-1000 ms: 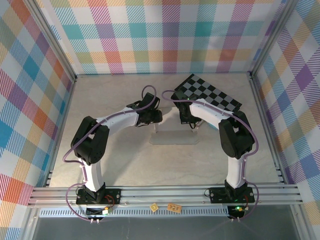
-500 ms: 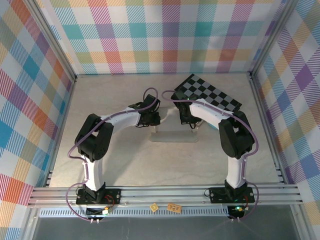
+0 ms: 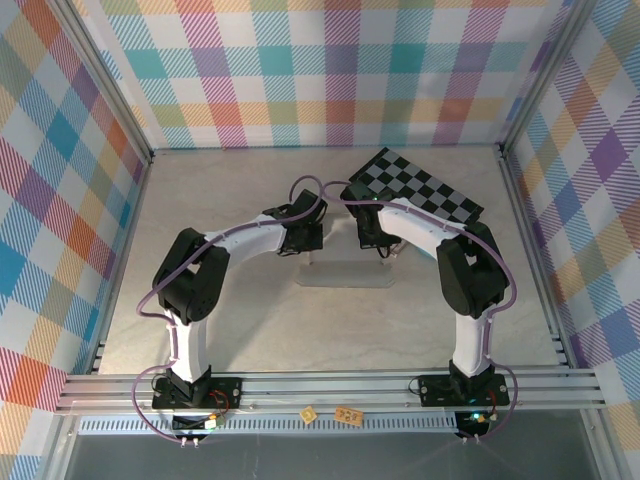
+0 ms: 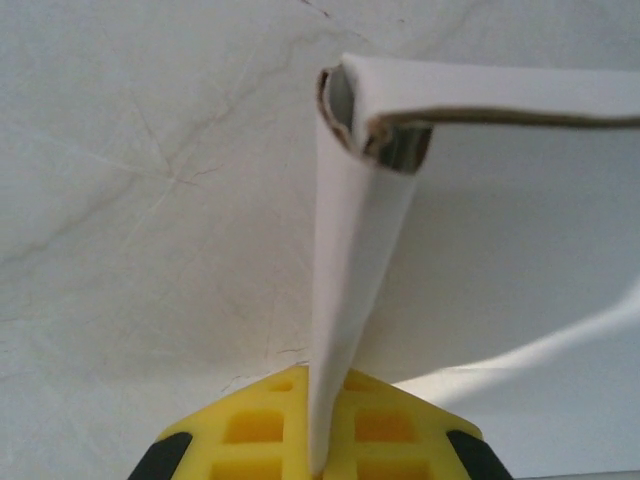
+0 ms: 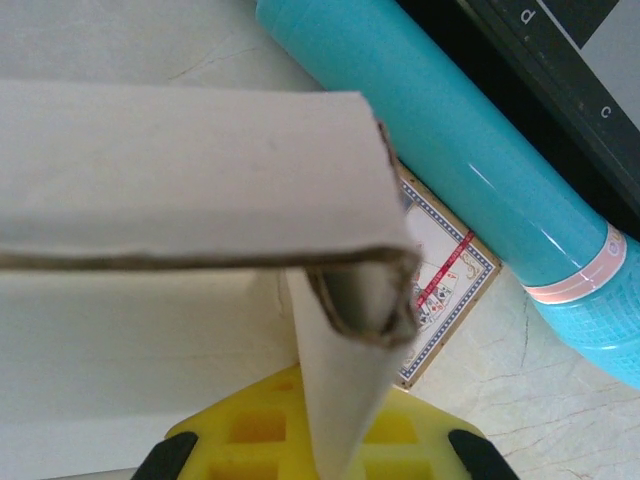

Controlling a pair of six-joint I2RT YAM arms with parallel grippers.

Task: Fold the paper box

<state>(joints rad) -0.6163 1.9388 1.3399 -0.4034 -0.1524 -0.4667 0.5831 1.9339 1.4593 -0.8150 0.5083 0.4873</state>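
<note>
Teal tube (image 5: 450, 130) near paper box (image 5: 180, 170)

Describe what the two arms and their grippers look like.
Both the left arm and the right arm have white link shells, black joint housings and a lavender cable looping alongside. The left gripper and the right gripper carry yellow pads moulded with square recesses, flanked by black corners.

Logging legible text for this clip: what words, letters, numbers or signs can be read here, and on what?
"p" and "c": white characters, as they appear, on the black border of the checkered board, right wrist view.
On the printed packet: red and blue print, too blurred to read.
On the two yellow tags by the front rail: too small to read.
On the paper box: none.
</note>
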